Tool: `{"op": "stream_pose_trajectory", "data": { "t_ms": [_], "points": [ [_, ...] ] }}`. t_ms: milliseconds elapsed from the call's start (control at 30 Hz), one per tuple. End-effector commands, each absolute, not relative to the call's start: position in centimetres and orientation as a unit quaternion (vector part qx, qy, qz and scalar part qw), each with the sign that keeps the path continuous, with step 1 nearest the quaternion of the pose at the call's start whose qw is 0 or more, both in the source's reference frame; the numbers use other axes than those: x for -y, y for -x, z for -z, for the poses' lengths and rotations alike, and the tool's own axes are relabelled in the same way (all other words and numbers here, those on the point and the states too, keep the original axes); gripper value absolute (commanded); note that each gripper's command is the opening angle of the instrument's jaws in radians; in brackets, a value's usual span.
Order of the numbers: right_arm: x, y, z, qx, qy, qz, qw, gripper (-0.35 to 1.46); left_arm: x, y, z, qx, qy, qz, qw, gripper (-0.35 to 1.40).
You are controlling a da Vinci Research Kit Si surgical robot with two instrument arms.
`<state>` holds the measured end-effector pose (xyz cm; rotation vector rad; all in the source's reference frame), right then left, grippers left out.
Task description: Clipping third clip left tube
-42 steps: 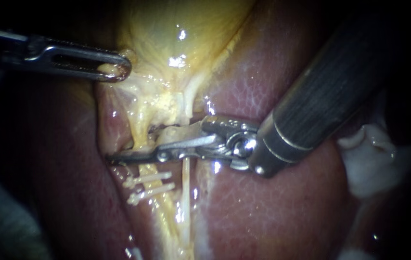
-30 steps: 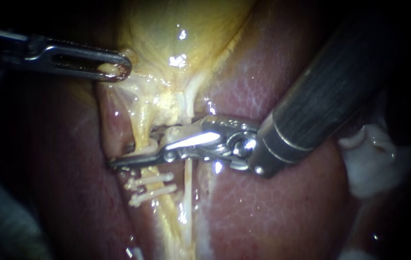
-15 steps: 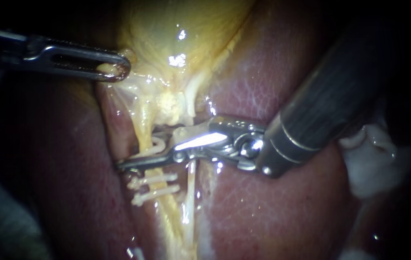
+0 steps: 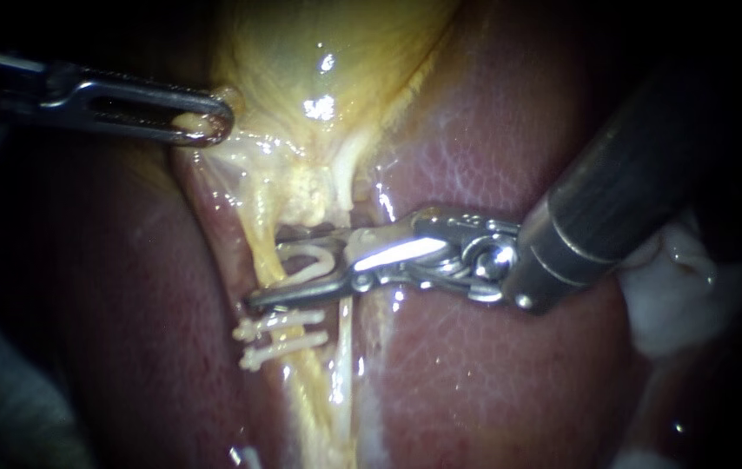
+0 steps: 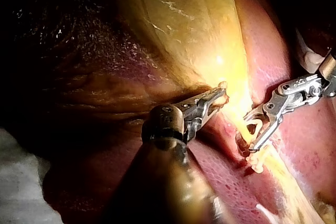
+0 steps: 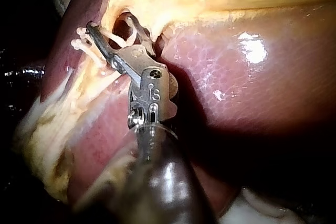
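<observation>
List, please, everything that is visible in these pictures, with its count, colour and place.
gallbladder: one, yellow, upper centre.
liver: one, red-pink, around the gallbladder.
left tube: one, yellow, running down from the gallbladder.
right tube: one, pale and thin, beside the left tube.
lower clips: two, white, across the left tube.
upper clip: one, white, between the right instrument's jaws.
white material: one, right edge; cannot tell what.
left instrument: one, silver, jaws shut on the gallbladder's edge.
right instrument: one, silver tip, dark shaft, jaws open.

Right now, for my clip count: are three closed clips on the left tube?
No: two closed clips cross the left tube; a third sits open at the right instrument.
</observation>
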<state>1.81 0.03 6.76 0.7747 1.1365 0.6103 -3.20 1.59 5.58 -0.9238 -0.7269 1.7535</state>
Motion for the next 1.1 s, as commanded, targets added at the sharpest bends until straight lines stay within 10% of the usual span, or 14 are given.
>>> {"op": "stream_pose_trajectory", "data": {
  "t_ms": [33, 1100],
  "points": [
    [-0.04, -1.78, -6.74, -0.517, -0.353, -0.277, 0.729, 0.5, -1.59, 3.2, -5.58, 0.3, 0.381, -0.723, 0.493, -0.35],
    [-0.09, -1.56, -6.93, -0.533, -0.429, -0.2, 0.701, 0.5, -1.59, 3.2, -5.57, 0.3, 0.381, -0.723, 0.493, -0.35]
  ]
}}
